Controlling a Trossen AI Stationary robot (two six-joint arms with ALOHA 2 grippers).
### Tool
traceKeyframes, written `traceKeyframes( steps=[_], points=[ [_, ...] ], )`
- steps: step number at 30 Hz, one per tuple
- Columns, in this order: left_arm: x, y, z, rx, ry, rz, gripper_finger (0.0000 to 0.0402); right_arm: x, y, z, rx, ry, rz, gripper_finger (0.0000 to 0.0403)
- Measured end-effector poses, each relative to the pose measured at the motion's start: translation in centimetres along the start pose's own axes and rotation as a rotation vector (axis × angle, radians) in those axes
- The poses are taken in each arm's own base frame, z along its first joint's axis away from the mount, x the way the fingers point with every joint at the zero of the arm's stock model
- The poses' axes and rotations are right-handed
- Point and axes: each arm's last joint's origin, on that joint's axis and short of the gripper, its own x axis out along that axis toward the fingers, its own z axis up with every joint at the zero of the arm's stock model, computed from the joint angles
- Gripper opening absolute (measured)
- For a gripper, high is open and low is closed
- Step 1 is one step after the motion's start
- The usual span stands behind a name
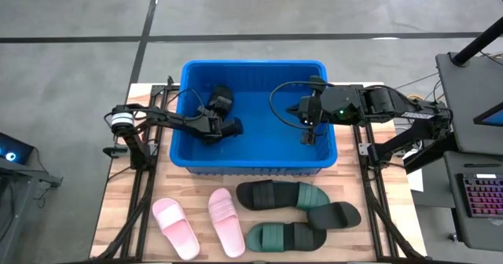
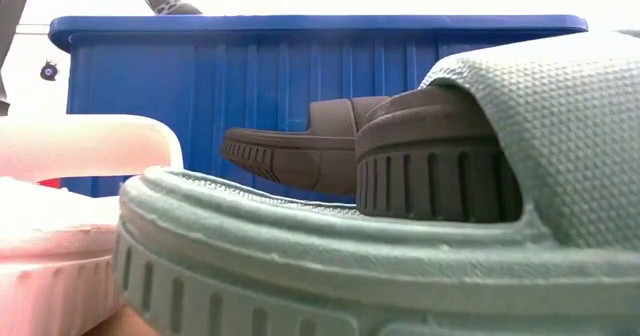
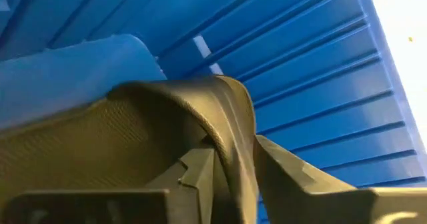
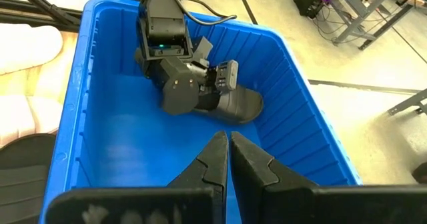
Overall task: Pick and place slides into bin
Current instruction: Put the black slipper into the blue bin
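Observation:
The blue bin (image 1: 253,163) stands at the middle of the table. Inside its left part lies a black slide (image 4: 237,104), with my left gripper (image 3: 233,177) slightly open around its strap. My right gripper (image 4: 228,151) hangs shut with nothing in it above the bin's right part (image 1: 308,136). On the table in front of the bin lie two pink slides (image 1: 174,226) (image 1: 226,221), black slides (image 1: 263,193) (image 1: 335,215) and green slides (image 1: 313,195) (image 1: 284,236). My left gripper has the edge of the black slide's strap (image 3: 235,141) between its two fingers (image 3: 197,171), one finger on each face of the strap. The fingers reach in nearly level, low inside the bin. The slide's sole (image 4: 248,107) rests on the bin floor.
The bin's ribbed walls (image 3: 320,84) stand close around the left gripper. The floor in the bin's middle and right part (image 4: 133,144) is bare. In the low view a green slide (image 2: 300,266) fills the foreground, with the bin's front wall (image 2: 200,86) behind it.

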Motion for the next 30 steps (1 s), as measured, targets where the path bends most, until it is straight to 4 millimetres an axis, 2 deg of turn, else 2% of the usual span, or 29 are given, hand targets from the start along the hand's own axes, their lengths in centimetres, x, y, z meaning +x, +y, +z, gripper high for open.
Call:
traceKeyframes(
  steps=[10,14,19,30],
  points=[
    [0.0,0.0,0.0,0.025,0.004,0.003,0.0143,0.0,0.0,0.0,0.000,0.000,0.002,0.0008],
    [0.1,0.1,-0.1,0.027,0.061,0.042,0.0154,0.0,0.1,0.0,0.000,-0.002,0.019,0.0008],
    [0.6,0.2,-0.1,0.022,0.120,0.101,0.0148,0.0,0.1,0.0,-0.002,-0.004,0.029,0.0008],
    [1.2,0.0,1.5,0.076,0.073,0.148,0.0111,-0.2,0.0,0.1,-0.009,-0.010,0.028,0.0009]
  ],
)
